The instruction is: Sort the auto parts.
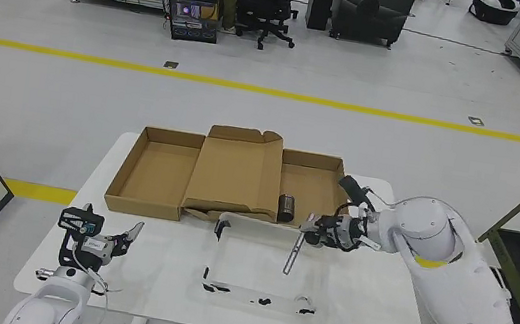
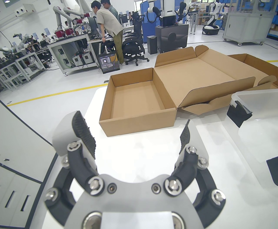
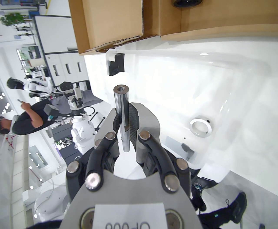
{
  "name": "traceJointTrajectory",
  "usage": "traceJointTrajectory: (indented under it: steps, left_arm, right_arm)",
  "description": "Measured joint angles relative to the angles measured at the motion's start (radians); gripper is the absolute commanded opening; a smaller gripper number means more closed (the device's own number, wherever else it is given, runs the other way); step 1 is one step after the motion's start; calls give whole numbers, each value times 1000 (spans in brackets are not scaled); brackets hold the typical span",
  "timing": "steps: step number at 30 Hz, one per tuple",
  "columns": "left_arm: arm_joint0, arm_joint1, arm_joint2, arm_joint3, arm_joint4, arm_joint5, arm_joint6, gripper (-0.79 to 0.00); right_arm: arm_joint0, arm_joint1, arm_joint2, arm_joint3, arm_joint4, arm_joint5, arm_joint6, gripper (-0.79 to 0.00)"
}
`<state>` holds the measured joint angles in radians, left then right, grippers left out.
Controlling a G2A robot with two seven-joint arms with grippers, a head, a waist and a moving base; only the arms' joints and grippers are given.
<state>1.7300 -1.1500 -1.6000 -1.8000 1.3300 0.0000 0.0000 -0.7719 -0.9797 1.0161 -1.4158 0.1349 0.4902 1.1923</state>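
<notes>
White counter (image 1: 358,318), boxes (image 1: 151,181) far. Right gripper (image 3: 124,117) clamped on rod (image 3: 121,97), long axis roughly near-far, above bin's (image 1: 255,300) right end; ring (image 3: 192,126) lies inside. Left gripper (image 2: 134,128) spread, empty, near-left corner, well apart.

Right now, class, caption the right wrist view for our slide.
Right pincer shut on a steel rod above the clear bin, a metal ring lying inside.

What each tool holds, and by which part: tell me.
Right tool: shut on the metal rod, gripped on its smooth shaft, threaded end jutting free. Left tool: open, holding nothing.
</notes>
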Motion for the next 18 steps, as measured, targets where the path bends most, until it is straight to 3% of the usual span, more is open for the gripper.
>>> traceJointTrajectory:
  steps: [7,18]
  left_arm:
    - [0,0,0,0,0,0,0,0]
    - [0,0,0,0,0,0,0,0]
  right_arm:
    - [40,-1,10,149,71,-58,116,-785]
    - [255,-106,-170,573,209,-95,176,-785]
